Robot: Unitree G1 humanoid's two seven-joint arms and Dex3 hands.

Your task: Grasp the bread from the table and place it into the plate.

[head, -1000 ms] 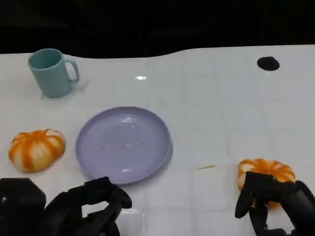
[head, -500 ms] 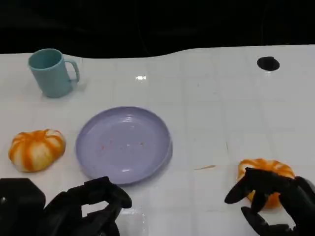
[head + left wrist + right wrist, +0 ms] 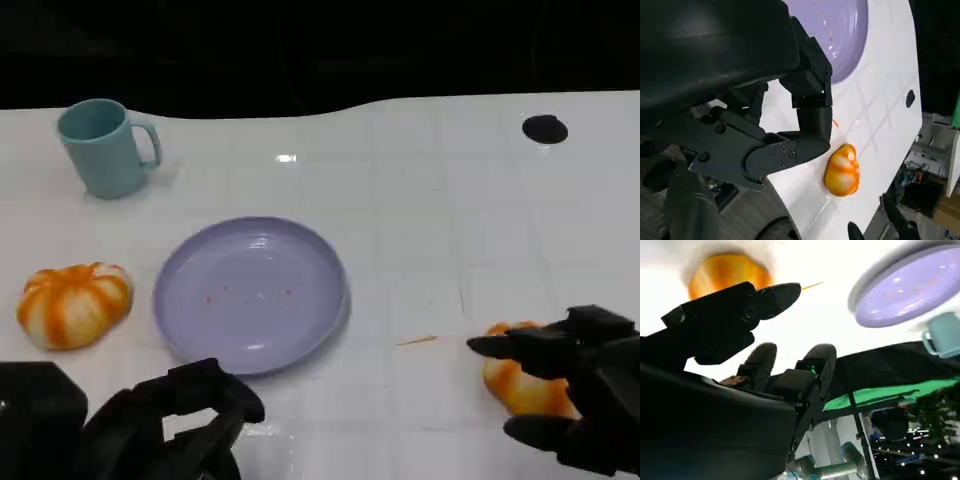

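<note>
Tabletop point(image 3: 450, 200): white, glossy, reflecting light. Plate point(image 3: 250, 293): lilac, smooth, shiny, apparently plastic. Mug point(image 3: 103, 147): teal, matt plastic. Bread point(image 3: 520, 385): orange-striped, soft sheen. Right hand point(image 3: 575, 395): matt black.

No readable text, label, brand, number or sign anywhere in these views.

The head view looks down on the table point(image 3: 420, 200); both close wrist views share its purple plate point(image 3: 250, 295).
</note>
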